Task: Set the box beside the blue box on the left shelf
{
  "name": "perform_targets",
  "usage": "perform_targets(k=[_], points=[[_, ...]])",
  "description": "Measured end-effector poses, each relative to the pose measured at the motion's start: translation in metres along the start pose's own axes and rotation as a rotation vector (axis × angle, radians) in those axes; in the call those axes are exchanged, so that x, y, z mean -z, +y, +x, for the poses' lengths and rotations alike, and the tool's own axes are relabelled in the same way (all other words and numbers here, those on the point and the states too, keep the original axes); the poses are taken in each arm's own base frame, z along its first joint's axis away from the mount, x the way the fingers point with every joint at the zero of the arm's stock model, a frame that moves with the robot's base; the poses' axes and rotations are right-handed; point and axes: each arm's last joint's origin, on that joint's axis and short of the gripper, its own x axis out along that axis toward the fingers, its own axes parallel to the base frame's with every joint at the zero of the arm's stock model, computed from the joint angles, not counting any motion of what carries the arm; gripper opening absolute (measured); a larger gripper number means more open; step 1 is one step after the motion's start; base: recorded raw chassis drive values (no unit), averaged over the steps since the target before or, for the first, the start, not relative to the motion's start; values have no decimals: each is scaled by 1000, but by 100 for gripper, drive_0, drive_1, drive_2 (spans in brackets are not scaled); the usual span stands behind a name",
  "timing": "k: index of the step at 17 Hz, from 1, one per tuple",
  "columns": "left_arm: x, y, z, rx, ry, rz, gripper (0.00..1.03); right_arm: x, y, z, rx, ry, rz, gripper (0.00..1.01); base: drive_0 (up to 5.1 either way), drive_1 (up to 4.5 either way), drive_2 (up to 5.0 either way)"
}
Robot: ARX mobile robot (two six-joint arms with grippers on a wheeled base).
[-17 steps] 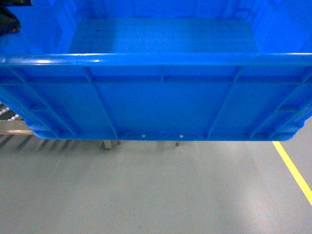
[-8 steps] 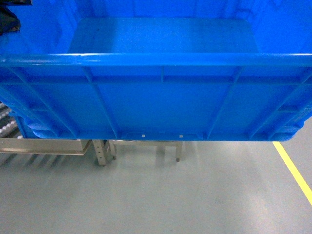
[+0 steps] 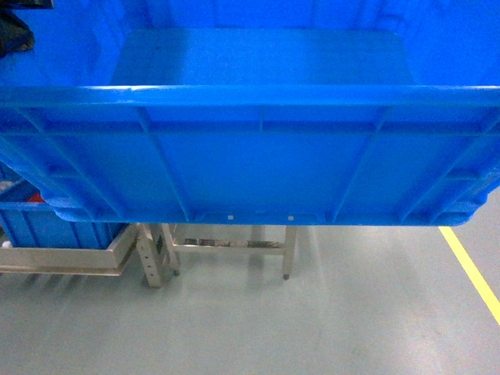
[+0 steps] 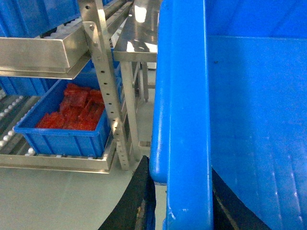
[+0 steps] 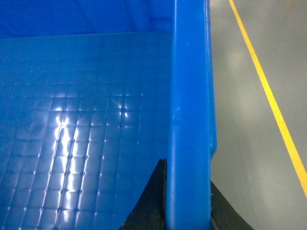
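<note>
Red contents point(image 4: 76, 109) fill the shelf's bin point(image 4: 67, 136), left wrist and head views.

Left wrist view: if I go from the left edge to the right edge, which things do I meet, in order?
Small blue bin holding red packets → perforated grey shelf upright → thick rim of the box, pinched at the bottom by the left gripper → smooth inside floor of the box.

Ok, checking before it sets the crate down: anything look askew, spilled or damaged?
Nothing stands out. The box hangs level, empty, rim intact, clamped by both grippers; the small bin sits square on the shelf.
</note>
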Motion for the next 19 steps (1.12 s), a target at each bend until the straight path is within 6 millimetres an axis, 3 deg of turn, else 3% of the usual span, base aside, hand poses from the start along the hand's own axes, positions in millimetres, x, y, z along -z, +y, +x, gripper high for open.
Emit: perform_targets(k=[6,19], points=[[0,-1,-1,3,-3,0,17,0,-2,0,4,-2,1,8,-15,414,-444],[-1,-1,-1,3,-9,-1,17,-1,-1,0,2,-7,2,8,-469,267,267]])
